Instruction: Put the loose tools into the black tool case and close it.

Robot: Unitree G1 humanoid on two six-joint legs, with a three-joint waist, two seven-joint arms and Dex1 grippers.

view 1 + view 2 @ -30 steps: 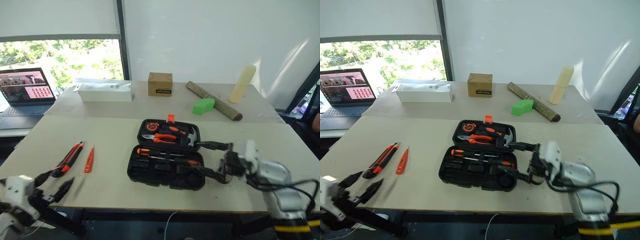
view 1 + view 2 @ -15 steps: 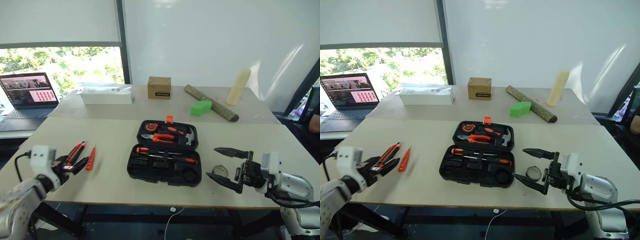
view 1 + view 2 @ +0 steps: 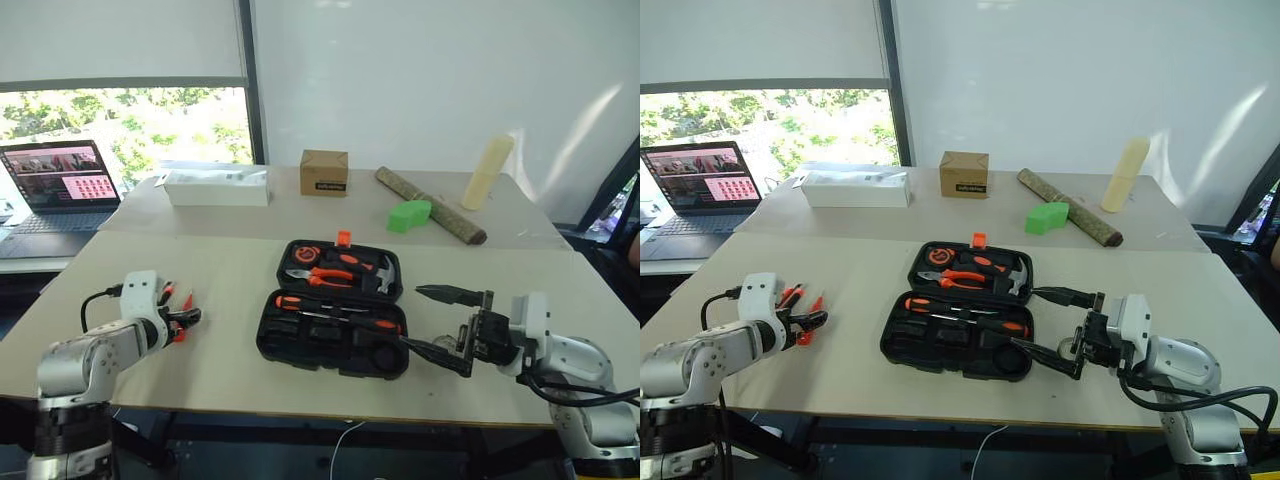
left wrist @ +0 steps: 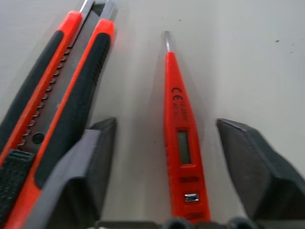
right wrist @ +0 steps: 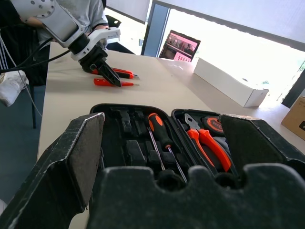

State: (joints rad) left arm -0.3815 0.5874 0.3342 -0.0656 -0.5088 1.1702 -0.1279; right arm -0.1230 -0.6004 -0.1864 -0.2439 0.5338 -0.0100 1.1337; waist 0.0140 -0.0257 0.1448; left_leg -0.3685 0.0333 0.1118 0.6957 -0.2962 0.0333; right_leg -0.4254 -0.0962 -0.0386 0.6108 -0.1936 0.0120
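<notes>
**Pale tabletop, pen framed but not yet pinched**

Beige table (image 3: 230, 280) with laptop and window behind. Left gripper (image 3: 183, 320) lowered over the slim orange tester pen (image 4: 180, 143), fingers (image 4: 102, 143) apart on either side, neither touching it. Utility knife (image 4: 62, 95) just beside the pen, partly under one finger. Black tool case (image 3: 335, 320) open at mid-table, well apart from both loose tools, most slots filled. Right gripper (image 3: 415, 317) spread wide, empty, hovering just beside the case's right edge.

Likely trouble:
- Closing off-centre, so nudging the pen sideways or rolling it out of the pinch.
- Catching the knife with the near finger, then dragging or lifting both.
- Thin flat pen on a hard top: tips scraping the table, or slipping over the pen.

Against a second ago:
- Left gripper then at the table's near edge, short of both tools; now forward, tilted down, straddling the pen.
- Right gripper then over the case's right end; now drawn back beside it.
- Pen, knife and case unmoved.
</notes>
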